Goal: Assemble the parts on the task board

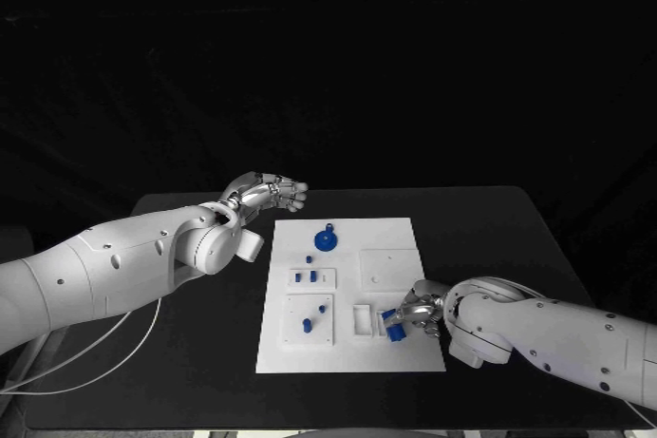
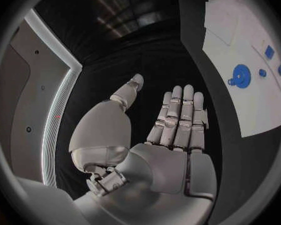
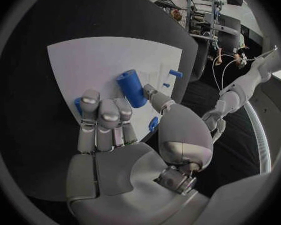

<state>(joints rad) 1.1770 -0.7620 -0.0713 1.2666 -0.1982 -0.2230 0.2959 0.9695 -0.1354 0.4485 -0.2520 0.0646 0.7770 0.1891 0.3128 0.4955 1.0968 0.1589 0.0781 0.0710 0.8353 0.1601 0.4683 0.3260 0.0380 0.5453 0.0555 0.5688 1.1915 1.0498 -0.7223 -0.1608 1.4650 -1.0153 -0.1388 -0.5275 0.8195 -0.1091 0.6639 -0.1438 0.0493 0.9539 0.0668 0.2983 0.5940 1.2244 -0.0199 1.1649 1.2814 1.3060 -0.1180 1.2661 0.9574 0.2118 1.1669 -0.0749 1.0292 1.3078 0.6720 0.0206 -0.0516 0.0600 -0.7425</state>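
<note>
My right hand [image 1: 415,314] low over near right part of task board [image 1: 390,240], fingers curled, pinching blue cylinder part [image 3: 132,88] between thumb and fingertips; part tilted, just above white plate. My left hand [image 1: 263,193] off board, hovering over black bench [image 1: 479,219] just beside board's far left corner, fingers straight and side by side, thumb apart, holding nothing. Blue gear part [image 1: 326,238] lies flat near board's far end. Small blue parts [image 1: 310,276] sit mid-board.
</note>
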